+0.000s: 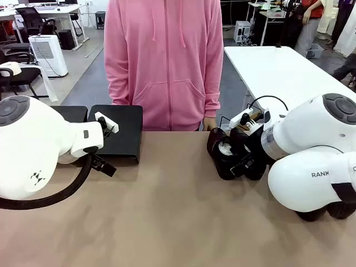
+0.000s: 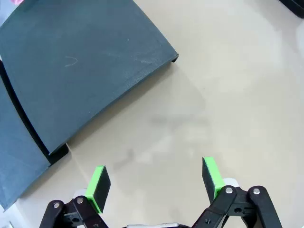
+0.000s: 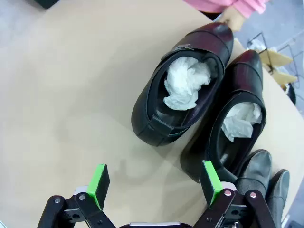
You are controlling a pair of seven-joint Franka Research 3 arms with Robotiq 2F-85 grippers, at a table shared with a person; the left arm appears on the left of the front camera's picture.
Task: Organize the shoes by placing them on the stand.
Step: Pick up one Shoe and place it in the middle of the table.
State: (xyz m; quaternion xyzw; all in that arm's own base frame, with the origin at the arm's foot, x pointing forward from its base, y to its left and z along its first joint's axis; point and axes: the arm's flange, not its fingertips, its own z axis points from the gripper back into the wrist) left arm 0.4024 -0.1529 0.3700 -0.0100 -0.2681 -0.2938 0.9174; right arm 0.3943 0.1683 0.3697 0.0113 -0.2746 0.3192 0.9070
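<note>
Glossy black shoes (image 1: 225, 151) stuffed with white paper stand clustered at the table's far right. In the right wrist view, one shoe (image 3: 185, 85) and a second (image 3: 237, 123) lie side by side, with two more (image 3: 266, 180) at the lower right. My right gripper (image 3: 154, 183) hovers open just above them, its right pad (image 3: 210, 175) over the second shoe's heel. The matte-black stand (image 1: 114, 130) sits at the far left with both platforms bare. My left gripper (image 2: 154, 183) hangs open over bare table by the stand's (image 2: 80, 71) front corner.
A person in a pink hoodie (image 1: 164, 61) stands at the far edge, one hand (image 1: 208, 123) resting beside the shoes. The tan tabletop (image 1: 167, 211) stretches wide between the stand and the shoes. A white table (image 1: 278, 72) stands behind on the right.
</note>
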